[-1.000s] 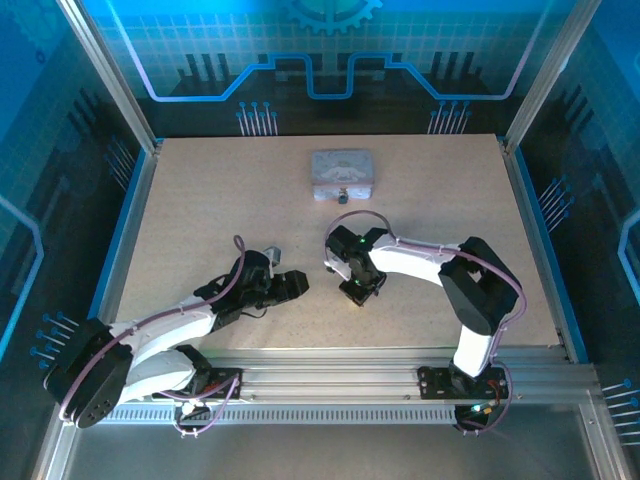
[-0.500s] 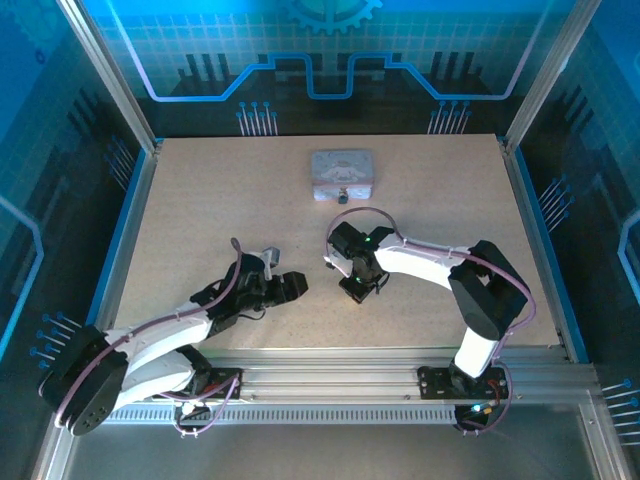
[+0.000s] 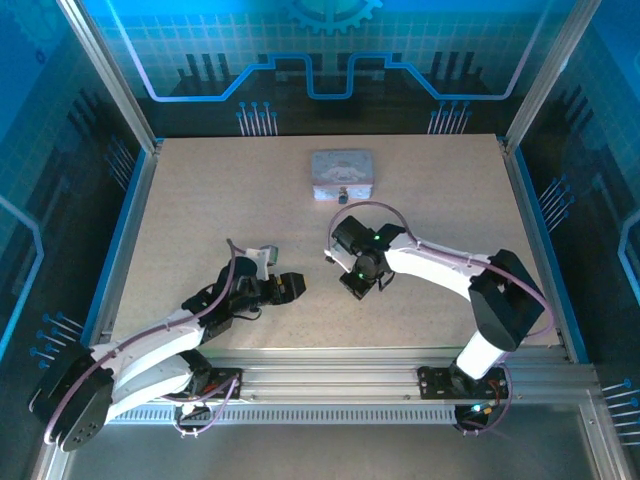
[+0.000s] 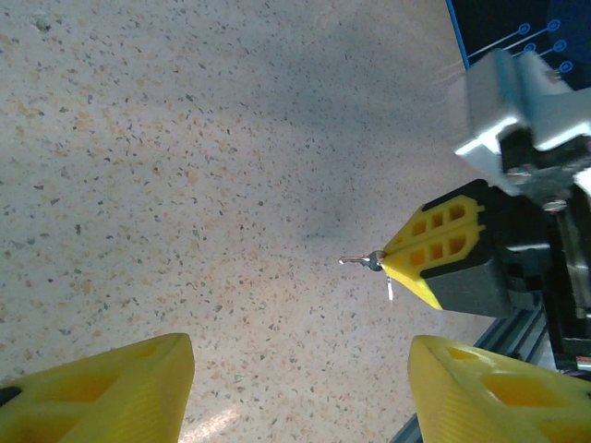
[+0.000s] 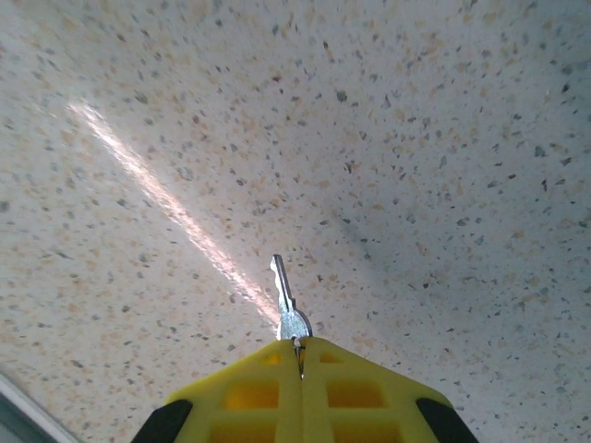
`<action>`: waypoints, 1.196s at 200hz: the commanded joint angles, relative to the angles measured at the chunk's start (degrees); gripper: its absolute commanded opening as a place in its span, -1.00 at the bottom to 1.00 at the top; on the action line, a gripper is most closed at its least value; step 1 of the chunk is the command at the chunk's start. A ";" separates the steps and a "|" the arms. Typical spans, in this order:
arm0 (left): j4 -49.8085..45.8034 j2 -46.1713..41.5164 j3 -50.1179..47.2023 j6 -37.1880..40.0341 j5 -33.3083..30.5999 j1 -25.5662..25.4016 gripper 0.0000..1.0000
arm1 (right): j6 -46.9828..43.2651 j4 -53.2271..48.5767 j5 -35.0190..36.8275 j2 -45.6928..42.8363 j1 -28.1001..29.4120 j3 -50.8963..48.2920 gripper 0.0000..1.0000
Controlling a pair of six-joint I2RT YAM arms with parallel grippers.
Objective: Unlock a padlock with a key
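my right gripper [image 5: 300, 349]: yellow fingertips pressed flat together, pinching the head of a tiny thin silvery metal key [image 5: 286, 300]. the blade sticks straight out past the tips, in line with them, over the speckled beige tabletop [image 5: 443, 138]; can't tell if the tip touches the surface. my left gripper [image 4: 300, 369]: jaws wide apart, nothing between the yellow fingers [image 4: 111, 388], just bare table. from the left wrist cam the key points sideways out of the right tips, across the gap ahead of my left fingers, clear of both. top cam: both grippers are low over the near half of the table, left tips angled toward the right gripper, right tips pointing almost straight down, near but apart, left arm stretched in from the near-left corner, right arm bent in from the near-right. a rounded rectangular silver-grey tin box [image 3: 342, 172] sits well away at the far middle of the table. a tiny dark padlock [image 3: 342, 196] lies at the tin's near edge, too small to read shackle state.
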 commanded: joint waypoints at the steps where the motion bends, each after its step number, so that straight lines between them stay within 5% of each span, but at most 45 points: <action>1: -0.59 -0.56 0.65 -6.60 -1.08 -0.10 0.23 | 2.52 1.20 -2.44 -4.70 -0.60 1.08 -1.00; 104: 15.42 2.97 6.63 -22.88 1.37 -0.37 0.06 | 15.17 10.77 -8.52 -20.30 -2.42 -1.25 -1.00; 239: 22.14 11.16 12.75 -20.49 3.08 -4.83 -0.18 | 18.58 12.29 -9.62 -22.50 -2.50 -1.06 -1.00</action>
